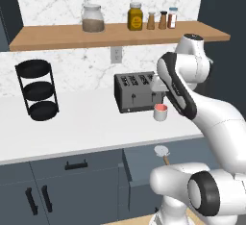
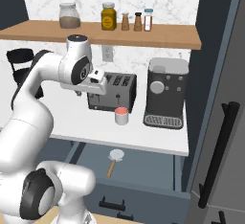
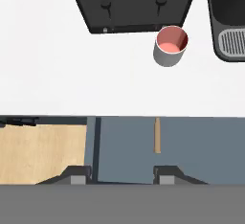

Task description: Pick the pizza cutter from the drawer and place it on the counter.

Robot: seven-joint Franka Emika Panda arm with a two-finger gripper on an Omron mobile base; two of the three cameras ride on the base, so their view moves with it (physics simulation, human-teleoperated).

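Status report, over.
Gripper open, above the open drawer. Pizza cutter lies inside, ungrasped. Cup and toaster on counter.

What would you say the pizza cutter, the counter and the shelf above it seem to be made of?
The pizza cutter looks like a pale, metal-like disc on a tan handle, probably wood. The counter is smooth, plain white, perhaps laminate or stone; hard to tell. The shelf is brown with a wood tone, apparently wood.

Cup (image 3: 171, 45) on counter (image 3: 72, 74) — wooden handle (image 3: 156, 135) in drawer (image 3: 191, 141).
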